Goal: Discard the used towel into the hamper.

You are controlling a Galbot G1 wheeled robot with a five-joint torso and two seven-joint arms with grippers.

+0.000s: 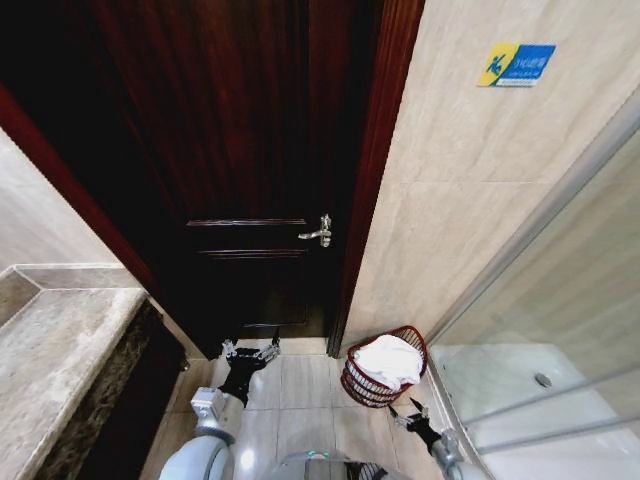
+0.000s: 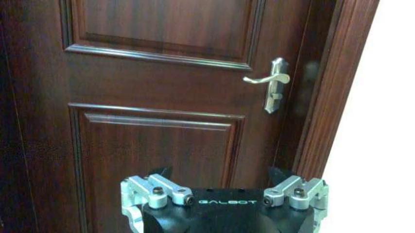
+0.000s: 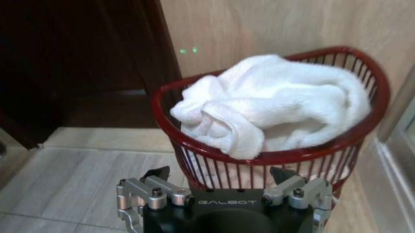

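1. "GALBOT" stands in pale letters on the black body of the left claw (image 2: 220,177), just behind its fingers, in the left wrist view.
2. The same word "GALBOT" stands on the black body of the right claw (image 3: 220,175), in the right wrist view.
3. A blue and yellow sign (image 1: 515,64) is stuck high on the beige tiled wall (image 1: 450,200) in the head view; it bears a figure on the yellow part and lines of writing on the blue part, too small to read.
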